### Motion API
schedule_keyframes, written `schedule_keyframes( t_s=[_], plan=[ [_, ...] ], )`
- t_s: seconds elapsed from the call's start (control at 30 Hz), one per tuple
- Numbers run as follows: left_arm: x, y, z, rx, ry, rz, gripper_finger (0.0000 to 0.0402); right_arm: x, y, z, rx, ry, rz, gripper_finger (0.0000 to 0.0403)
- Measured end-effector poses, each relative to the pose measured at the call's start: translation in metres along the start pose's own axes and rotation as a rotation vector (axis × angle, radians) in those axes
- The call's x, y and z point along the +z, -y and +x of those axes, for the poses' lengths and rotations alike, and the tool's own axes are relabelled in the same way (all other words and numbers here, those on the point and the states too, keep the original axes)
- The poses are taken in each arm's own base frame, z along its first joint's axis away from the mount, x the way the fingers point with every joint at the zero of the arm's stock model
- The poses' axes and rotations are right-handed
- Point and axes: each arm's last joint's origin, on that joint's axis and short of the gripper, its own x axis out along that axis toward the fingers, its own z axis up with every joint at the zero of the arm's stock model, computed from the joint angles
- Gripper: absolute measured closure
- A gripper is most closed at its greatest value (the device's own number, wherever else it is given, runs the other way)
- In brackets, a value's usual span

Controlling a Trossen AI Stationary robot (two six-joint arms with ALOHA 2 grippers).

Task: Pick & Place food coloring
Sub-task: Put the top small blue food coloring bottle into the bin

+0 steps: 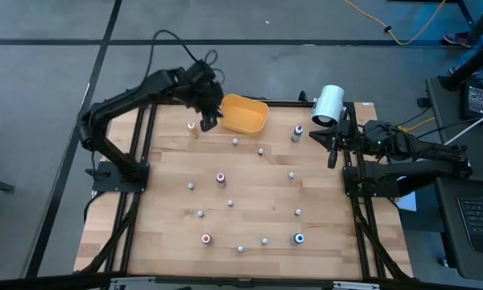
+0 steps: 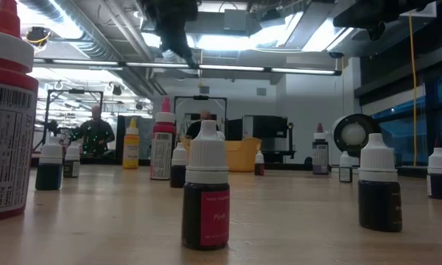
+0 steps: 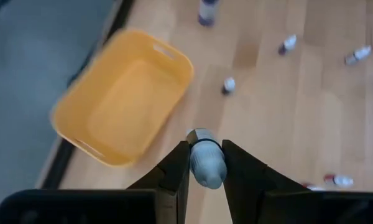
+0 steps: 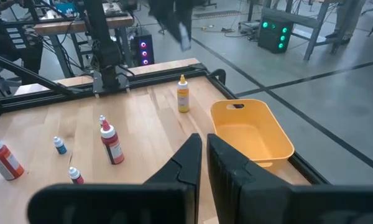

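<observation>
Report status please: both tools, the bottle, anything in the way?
Left tool shut on small bottle, raised beside orange bin. Right tool shut, empty, waiting at right edge. Path to bin clear.

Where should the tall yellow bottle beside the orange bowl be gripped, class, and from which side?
Grip the yellow bottle across its narrow body, below the cap, probably descending from above: it stands upright, clear of the orange bowl.
</observation>
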Motion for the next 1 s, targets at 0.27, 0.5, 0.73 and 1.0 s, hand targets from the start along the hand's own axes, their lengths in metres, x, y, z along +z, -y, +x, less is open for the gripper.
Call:
schedule_keyframes(
  t_s=[0.27, 0.5, 0.73, 1.0],
  plan=[
    [0.013, -0.013, -0.014, 0.035, 0.044, 0.000, 0.0328, 0.000, 0.000, 0.000, 0.000, 0.000, 0.003, 0.0373],
    [0.030, -0.029, -0.006, 0.049, -0.006, 0.038, 0.0327, 0.000, 0.000, 0.000, 0.000, 0.000, 0.004, 0.0373],
    [0.050, -0.059, 0.022, 0.098, -0.077, 0.094, 0.0327, 0.000, 0.000, 0.000, 0.000, 0.000, 0.004, 0.0373],
    [0.043, -0.093, 0.064, 0.091, -0.154, 0.034, 0.0319, 0.000, 0.000, 0.000, 0.000, 0.000, 0.002, 0.0373]
  ],
)
